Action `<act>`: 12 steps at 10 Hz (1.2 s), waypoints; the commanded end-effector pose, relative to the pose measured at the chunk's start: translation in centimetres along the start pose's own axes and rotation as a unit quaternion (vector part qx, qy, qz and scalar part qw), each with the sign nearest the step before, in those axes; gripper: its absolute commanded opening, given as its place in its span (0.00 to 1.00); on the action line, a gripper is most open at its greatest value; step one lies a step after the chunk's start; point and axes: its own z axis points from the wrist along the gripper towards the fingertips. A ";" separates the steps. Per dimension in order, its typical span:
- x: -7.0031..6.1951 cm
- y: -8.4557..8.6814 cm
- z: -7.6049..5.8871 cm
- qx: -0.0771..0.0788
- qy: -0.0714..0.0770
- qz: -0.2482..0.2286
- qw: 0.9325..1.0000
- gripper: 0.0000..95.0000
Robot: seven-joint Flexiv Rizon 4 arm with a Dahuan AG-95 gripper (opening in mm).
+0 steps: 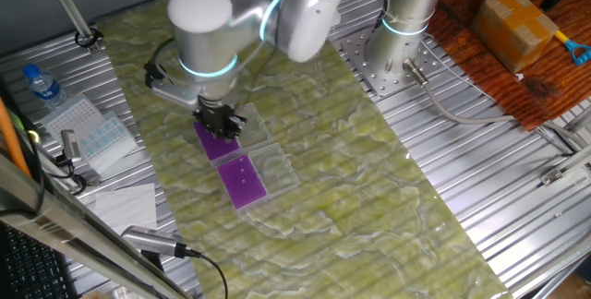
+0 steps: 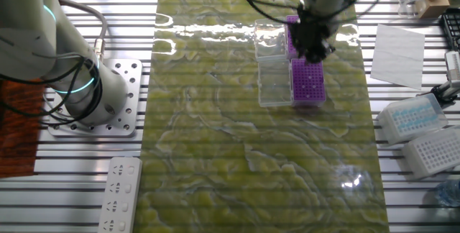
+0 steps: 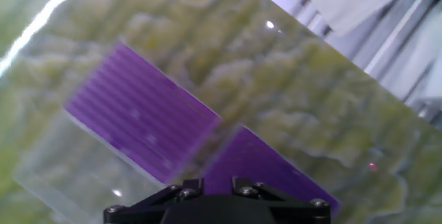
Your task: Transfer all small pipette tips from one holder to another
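Observation:
Two purple rack tops sit in clear holders on the green mat: one (image 1: 242,181) nearer the front and one (image 1: 212,142) behind it. In the other fixed view they show as a dotted rack (image 2: 307,82) and a partly hidden one (image 2: 290,33). The small pipette tips show only as faint pale dots on the purple (image 3: 150,139). My gripper (image 1: 220,124) hangs low over the rear rack, at its edge toward the other one (image 2: 314,47). In the hand view the gripper (image 3: 214,184) shows only its finger bases above the gap between the racks (image 3: 262,165). Nothing is seen between them.
A second arm's base (image 1: 402,50) stands at the mat's far side. A water bottle (image 1: 42,85), tip boxes (image 1: 92,133) and paper (image 1: 125,205) lie left of the mat. A cardboard box (image 1: 517,27) sits at the back right. A power strip (image 2: 121,193) lies beside the mat.

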 end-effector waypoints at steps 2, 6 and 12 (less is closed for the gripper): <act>-0.3 -0.8 0.2 -0.001 0.001 -0.004 1.000 0.20; 0.0 -1.1 1.1 0.001 -0.002 -0.010 1.000 0.20; 0.2 -1.1 2.1 0.005 -0.010 -0.016 1.000 0.00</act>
